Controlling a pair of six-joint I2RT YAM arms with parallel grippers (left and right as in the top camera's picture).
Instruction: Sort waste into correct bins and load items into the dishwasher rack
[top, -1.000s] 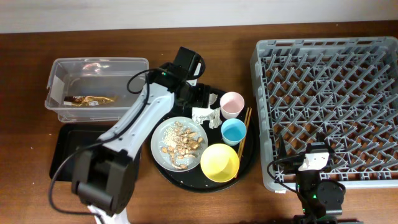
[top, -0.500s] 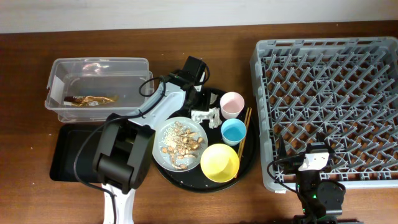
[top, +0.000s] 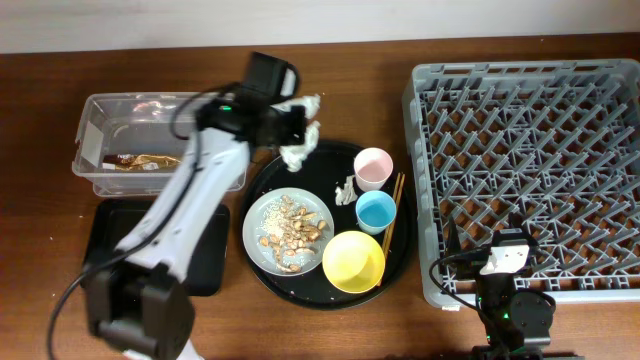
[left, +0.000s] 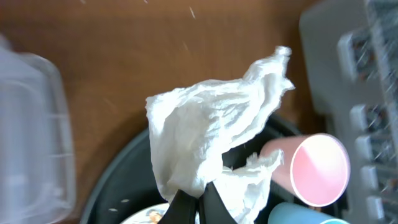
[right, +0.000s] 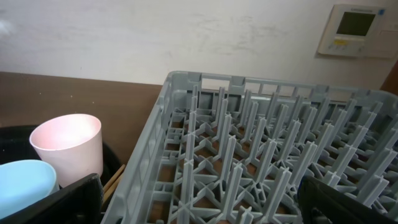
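Note:
My left gripper (top: 292, 128) is shut on a crumpled white tissue (top: 300, 143), which hangs over the far-left rim of the round black tray. In the left wrist view the tissue (left: 211, 130) drapes up from the closed gripper (left: 198, 200). A smaller white scrap (top: 345, 187) lies beside the pink cup (top: 372, 167). The plate (top: 251, 236) carries food scraps (top: 290, 230). Blue cup (top: 376, 211), yellow bowl (top: 353, 260) and chopsticks (top: 396, 203) sit on the tray. My right gripper (right: 199, 202) is open at the rack's (top: 530, 170) near-left corner.
The clear box (top: 95, 125) holds a gold wrapper (top: 145, 159), just left of the held tissue. The shallow black tray (top: 105, 250) lies in front of it, partly under my left arm. The round black tray (top: 405, 255) sits against the rack's left wall.
The left gripper shut on the tissue and lifted it up and left, off the round tray toward the clear box. A small white scrap stayed behind. The right arm is unmoved.

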